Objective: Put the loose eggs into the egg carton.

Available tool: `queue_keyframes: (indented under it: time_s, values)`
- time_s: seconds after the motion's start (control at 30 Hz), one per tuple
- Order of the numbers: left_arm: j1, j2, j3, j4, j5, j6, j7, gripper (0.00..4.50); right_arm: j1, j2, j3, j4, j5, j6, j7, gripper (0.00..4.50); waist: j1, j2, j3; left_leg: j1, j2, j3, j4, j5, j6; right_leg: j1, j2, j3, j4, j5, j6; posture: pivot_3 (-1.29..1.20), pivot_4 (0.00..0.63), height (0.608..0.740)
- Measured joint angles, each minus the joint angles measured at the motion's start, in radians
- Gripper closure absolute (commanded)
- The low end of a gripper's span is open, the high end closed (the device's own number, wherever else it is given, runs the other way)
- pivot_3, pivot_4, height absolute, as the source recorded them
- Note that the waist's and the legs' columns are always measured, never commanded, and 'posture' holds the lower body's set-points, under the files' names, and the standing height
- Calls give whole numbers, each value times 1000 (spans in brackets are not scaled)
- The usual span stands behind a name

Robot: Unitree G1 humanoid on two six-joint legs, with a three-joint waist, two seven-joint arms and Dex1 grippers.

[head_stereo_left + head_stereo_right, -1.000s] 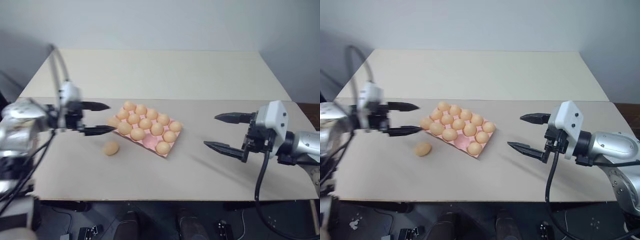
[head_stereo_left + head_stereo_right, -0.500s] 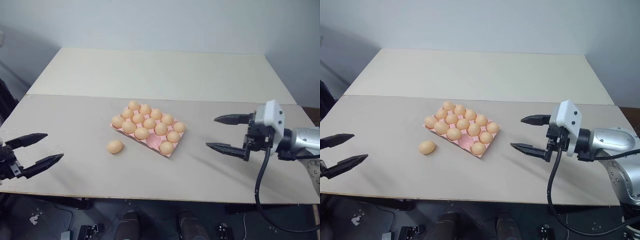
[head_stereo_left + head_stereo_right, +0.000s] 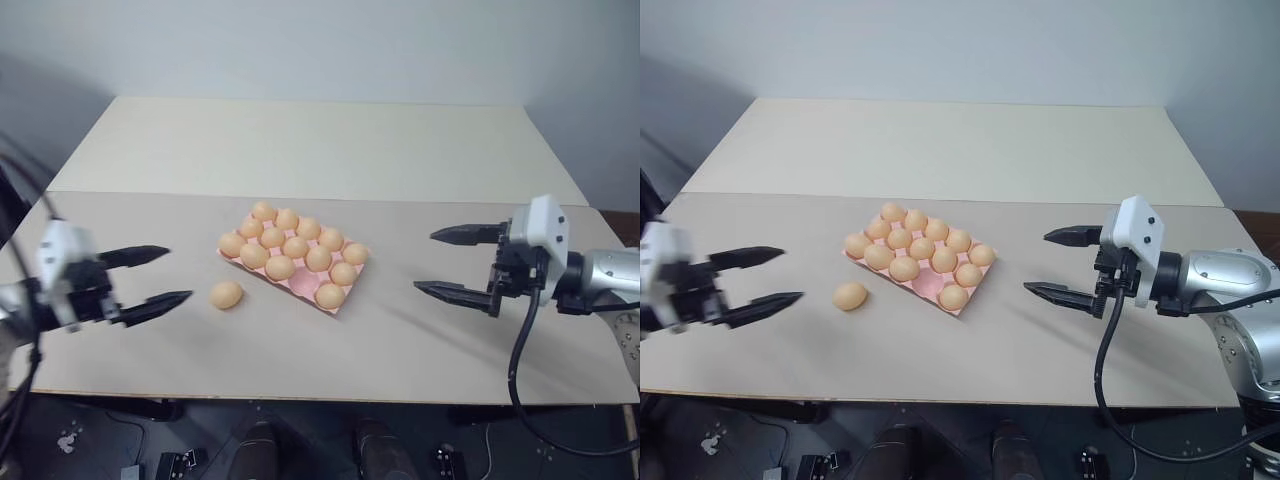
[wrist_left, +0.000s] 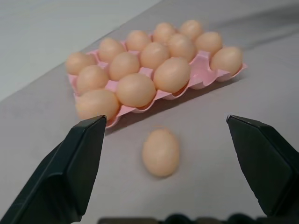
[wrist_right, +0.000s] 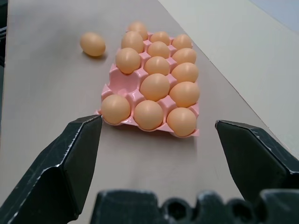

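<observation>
Reaching in from the far left: left gripper hovering low above the table, black fingers spread wide with nothing between them, pointing level and rightward toward the one loose egg. Lying on its side on the bare table surface, that egg, just beside the near-left corner of the egg carton but not touching it, and centred between the open fingers in the left wrist view. Sitting near the middle of the table, the pale pink carton, turned at a slant, nearly full of matching orange-tan eggs, with one empty cup showing along the near side toward the right end. Judging from this layout: last pick under way, approach stage, egg not yet reached. Calling next for a short advance to the right and slightly down, straddling the egg across its narrow width, closing gently to avoid rolling or cracking it, then lifting over the filled cups to the vacant one. Waiting well apart on the right: right gripper, fingers likewise held wide and empty, raised a little over the table, aimed leftward at the carton, forearm stretching in from the right edge.
</observation>
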Motion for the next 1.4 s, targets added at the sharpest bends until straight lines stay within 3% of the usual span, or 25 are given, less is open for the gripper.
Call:
queue_keyframes:
  time_s: [0.17,0.37,0.47,0.67,1.03,1.4]
  values:
    - [-98,-54,-212,55,134,9,119,29,34,-1,-19,-52,6,5,-26,0,-4,0,0,-1,0,0,0,0,0,-1,0,0,0,0,0,0,150,740]
    - [-125,-90,-303,111,204,18,187,29,82,-1,-73,-109,24,25,-58,0,-2,0,0,-1,0,0,0,0,0,-1,0,1,0,0,0,0,150,740]
    - [-132,-92,-332,147,239,17,207,627,85,-1,-84,-122,29,27,-67,0,-1,0,0,-1,0,0,0,0,0,-1,0,1,0,0,0,0,150,740]
    - [-166,-113,-349,178,255,14,215,2552,93,-1,-85,-133,44,30,-84,0,1,0,0,-1,0,0,0,0,0,-1,0,1,0,0,0,0,150,740]
    - [-234,-82,-286,81,110,55,107,2552,106,-1,-85,-134,51,30,-103,0,5,0,0,-1,0,0,1,0,0,0,0,0,0,0,0,0,150,740]
    - [-453,-294,-510,108,162,117,164,2552,140,6,-92,-165,51,29,-146,0,12,0,0,-1,-1,0,1,0,0,0,0,1,0,0,0,0,150,740]
